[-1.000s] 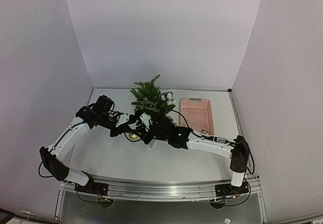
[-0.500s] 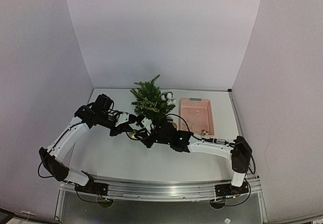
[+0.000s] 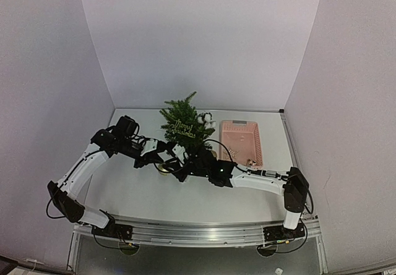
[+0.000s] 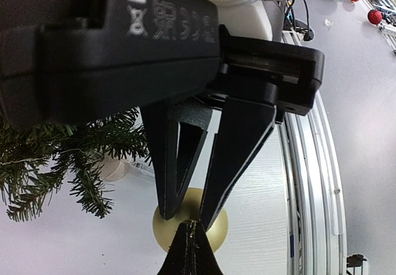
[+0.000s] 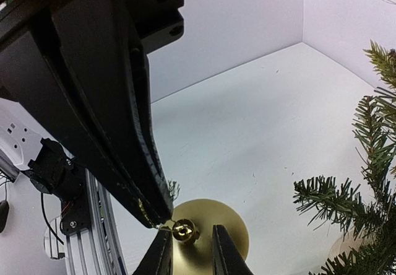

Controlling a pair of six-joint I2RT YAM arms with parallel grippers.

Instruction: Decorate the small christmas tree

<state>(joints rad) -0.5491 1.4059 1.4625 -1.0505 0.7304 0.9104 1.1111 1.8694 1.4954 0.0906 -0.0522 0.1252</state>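
The right gripper [image 5: 190,236] is open near the little cap [image 5: 184,229] of a gold ball ornament [image 5: 224,222]. The left gripper [image 5: 159,218] is pressed shut, and its tip is set right against that cap. Whether the hanging thread is caught in it cannot be told. The ball is held low, near the table [image 3: 154,194], just beside the bottom branches of the small christmas tree [image 3: 184,124]. The tree is stood at the back of the table, with a pink basket [image 3: 240,140] on its right side. The ball is probably being got ready for hanging. Next, the loop must be found and slipped over a branch tip, and the ball let go only once it is hooked.
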